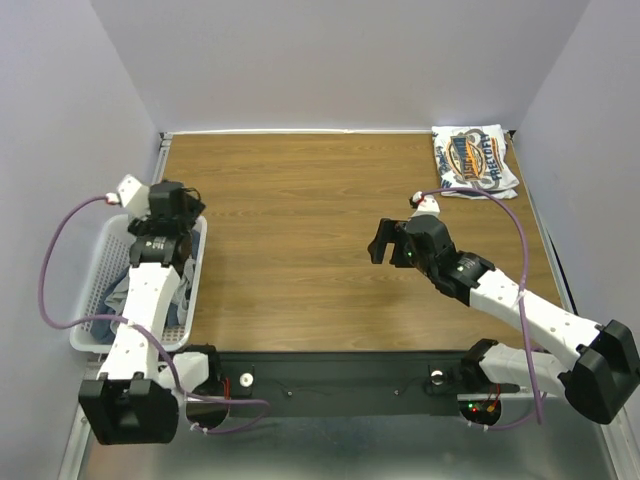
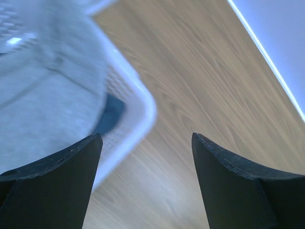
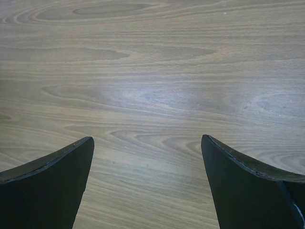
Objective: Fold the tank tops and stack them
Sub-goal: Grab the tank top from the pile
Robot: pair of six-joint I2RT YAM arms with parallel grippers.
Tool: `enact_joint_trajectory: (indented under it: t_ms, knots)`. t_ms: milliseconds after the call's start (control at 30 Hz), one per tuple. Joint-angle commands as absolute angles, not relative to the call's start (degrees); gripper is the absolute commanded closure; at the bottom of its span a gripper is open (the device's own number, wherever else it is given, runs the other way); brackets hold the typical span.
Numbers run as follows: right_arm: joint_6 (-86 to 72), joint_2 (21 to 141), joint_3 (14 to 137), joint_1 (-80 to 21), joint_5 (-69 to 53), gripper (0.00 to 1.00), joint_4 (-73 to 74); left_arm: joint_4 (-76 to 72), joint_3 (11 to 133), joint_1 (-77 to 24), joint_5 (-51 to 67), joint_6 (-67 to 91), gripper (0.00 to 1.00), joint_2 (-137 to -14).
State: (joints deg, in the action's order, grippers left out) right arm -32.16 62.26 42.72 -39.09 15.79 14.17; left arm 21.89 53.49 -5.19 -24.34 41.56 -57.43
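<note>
A white tank top [image 1: 474, 160] with a blue-and-orange logo lies folded at the table's back right corner. In the white lattice basket [image 1: 95, 280] at the left edge lies a light grey tank top [image 2: 43, 95], and a patch of a dark blue one [image 2: 110, 113] shows beside it against the basket wall. My left gripper [image 1: 188, 205] hangs open over the basket's far right corner, with the rim [image 2: 138, 114] below its fingers and nothing held [image 2: 147, 138]. My right gripper [image 1: 385, 243] is open over bare wood right of centre, empty [image 3: 147, 140].
The wooden table [image 1: 300, 220] is bounded by grey walls at the back and on both sides. A purple cable [image 1: 520, 230] runs from the right wrist past the folded white top. The arm bases and a black rail [image 1: 340, 380] line the near edge.
</note>
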Motion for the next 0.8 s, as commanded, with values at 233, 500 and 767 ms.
enact_joint_trajectory:
  t_ms: [233, 500, 767]
  knots:
    - [-31.5, 63.0, 46.7, -39.0, 13.6, 0.0, 13.0, 26.0, 51.5, 13.4, -26.2, 55.7, 0.15, -67.5]
    - [-31.3, 62.8, 46.5, -39.1, 13.6, 0.0, 13.6, 24.9, 49.8, 15.3, -28.7, 57.7, 0.24, -75.1]
    - [-31.4, 63.5, 47.2, -39.0, 12.9, 0.0, 14.2, 20.8, 46.6, 15.4, -27.4, 57.4, 0.42, -81.1]
